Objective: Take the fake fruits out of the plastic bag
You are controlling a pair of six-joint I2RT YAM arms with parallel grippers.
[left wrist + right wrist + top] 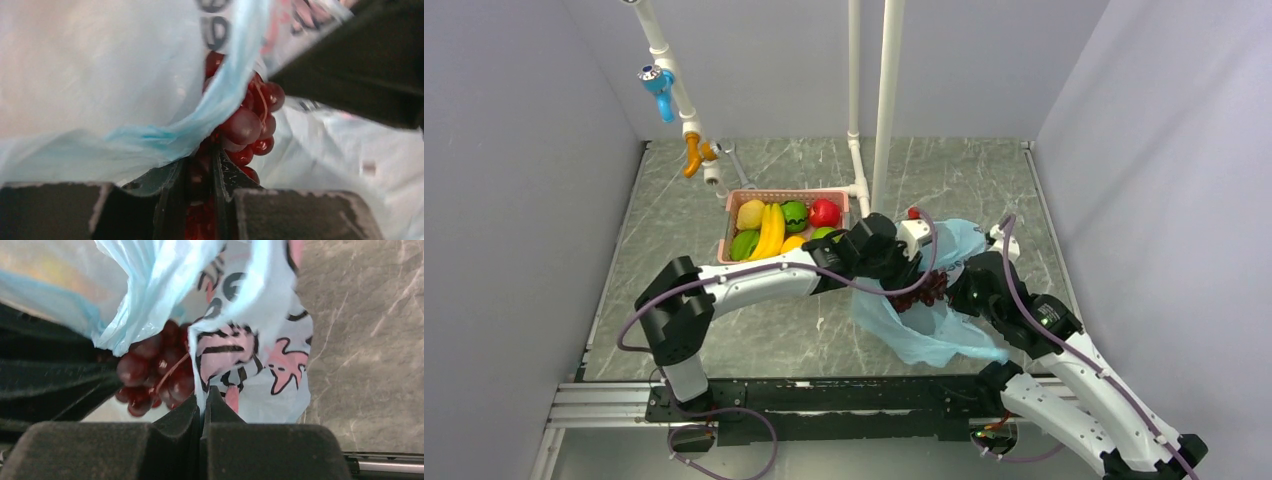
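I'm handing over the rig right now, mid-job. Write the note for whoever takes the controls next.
Left gripper: shut on the grapes, with a fold of the plastic bag draped over them.
Right gripper: shut on the bag's printed side.
Done: pear, bananas, red apple and other fruits lie in the pink basket.
Left: draw the grapes clear and place them in the basket. I cannot tell whether anything else is in the bag.
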